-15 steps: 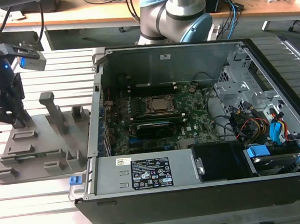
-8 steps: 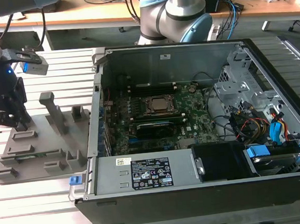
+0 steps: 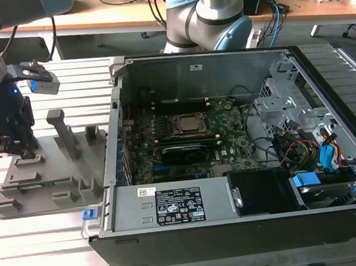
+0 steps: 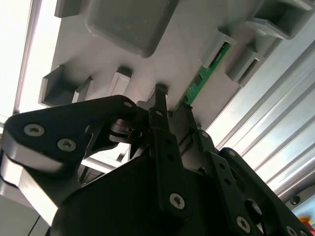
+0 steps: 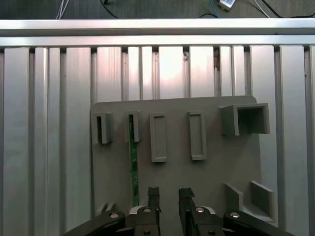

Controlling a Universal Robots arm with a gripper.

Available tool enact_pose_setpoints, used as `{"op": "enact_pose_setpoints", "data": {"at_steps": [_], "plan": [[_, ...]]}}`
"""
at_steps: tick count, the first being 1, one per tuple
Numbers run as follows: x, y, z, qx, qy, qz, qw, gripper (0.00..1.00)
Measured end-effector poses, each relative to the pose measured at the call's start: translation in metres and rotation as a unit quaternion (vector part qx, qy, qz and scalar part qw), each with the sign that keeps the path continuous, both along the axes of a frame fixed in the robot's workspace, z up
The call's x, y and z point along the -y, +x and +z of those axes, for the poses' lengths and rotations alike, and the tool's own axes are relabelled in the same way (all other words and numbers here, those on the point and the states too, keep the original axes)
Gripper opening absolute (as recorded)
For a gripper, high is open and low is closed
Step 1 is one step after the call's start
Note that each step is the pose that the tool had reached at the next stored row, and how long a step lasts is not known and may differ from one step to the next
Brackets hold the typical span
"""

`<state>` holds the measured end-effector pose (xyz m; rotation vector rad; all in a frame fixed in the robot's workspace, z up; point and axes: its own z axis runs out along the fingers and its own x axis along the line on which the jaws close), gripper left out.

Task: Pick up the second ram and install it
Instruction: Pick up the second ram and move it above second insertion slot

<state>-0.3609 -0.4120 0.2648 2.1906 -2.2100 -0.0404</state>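
Note:
The second ram is a thin green stick standing on edge in a slot of the grey fixture plate. In the second wrist view the ram runs along the plate just past the fingertips. My gripper hangs low over the plate, open, with nothing between its black fingers. The stick lies just outside one finger, not in the gap. In the exterior view the gripper is at the exterior view's left, down on the fixture plate.
An open computer case stands at the exterior view's right of the plate, holding the motherboard with its CPU socket. Posts and blocks rise from the plate. A second arm's base stands behind the case.

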Motion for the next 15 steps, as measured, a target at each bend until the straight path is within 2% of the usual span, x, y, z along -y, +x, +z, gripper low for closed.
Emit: {"op": "enact_pose_setpoints", "data": {"at_steps": [9,11,13,15], "plan": [[0.0001,0.0,-0.0106,0.0,-0.0001,0.0,1.0,0.3],[0.0004,0.0,-0.0121,-0.0001,-0.0013,0.0,1.0,0.3],[0.0029,0.0,-0.013,0.0,-0.0017,0.0,1.0,0.3],[0.0092,-0.001,-0.0142,-0.0001,-0.0017,0.0,1.0,0.3]]}}
